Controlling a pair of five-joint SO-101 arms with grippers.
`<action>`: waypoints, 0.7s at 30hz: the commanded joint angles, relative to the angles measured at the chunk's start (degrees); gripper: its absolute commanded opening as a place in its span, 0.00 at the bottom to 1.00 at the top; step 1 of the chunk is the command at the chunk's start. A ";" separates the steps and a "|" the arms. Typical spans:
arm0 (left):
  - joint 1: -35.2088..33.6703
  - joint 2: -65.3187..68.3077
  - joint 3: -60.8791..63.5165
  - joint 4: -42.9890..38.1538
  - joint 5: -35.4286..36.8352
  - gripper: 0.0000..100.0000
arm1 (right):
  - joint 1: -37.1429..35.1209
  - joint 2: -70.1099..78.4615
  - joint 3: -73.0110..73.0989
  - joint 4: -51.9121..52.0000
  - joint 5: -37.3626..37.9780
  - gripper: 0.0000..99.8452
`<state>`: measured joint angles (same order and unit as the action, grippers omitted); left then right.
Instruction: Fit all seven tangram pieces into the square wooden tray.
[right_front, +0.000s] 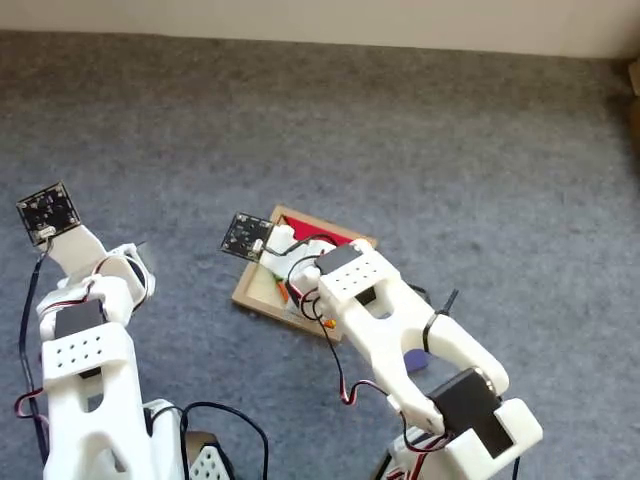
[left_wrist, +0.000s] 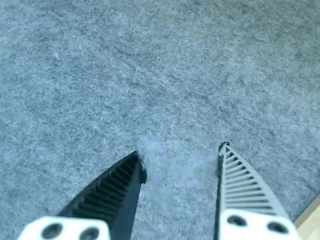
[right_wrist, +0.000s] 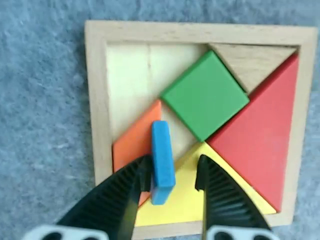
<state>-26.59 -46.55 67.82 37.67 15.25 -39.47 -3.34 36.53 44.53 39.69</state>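
Right gripper (right_wrist: 173, 162) jaws spread around the thin blue wooden tangram piece (right_wrist: 161, 145), on edge in the square wooden tray (right_wrist: 95, 100), touching one jaw.

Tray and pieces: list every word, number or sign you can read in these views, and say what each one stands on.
None: no text can be read in any view.
Tray: bare wood, no print.
Green piece, red piece, blue piece: plain colour, no marks.
Camera board over the tray: any print is too small to read.
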 joint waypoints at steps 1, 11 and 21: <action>0.92 -1.19 -0.40 -0.88 -0.35 0.23 | 1.01 -0.75 -1.10 -1.01 -0.53 0.15; 0.92 -1.19 -0.40 -0.88 -0.35 0.23 | 0.92 -0.75 -1.54 -2.42 -3.69 0.26; 1.01 -1.19 -0.40 -0.88 -0.35 0.23 | 2.59 -7.16 -5.23 -3.03 -7.47 0.31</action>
<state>-26.59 -46.55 67.82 37.67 15.25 -37.98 -4.22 34.59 42.86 32.84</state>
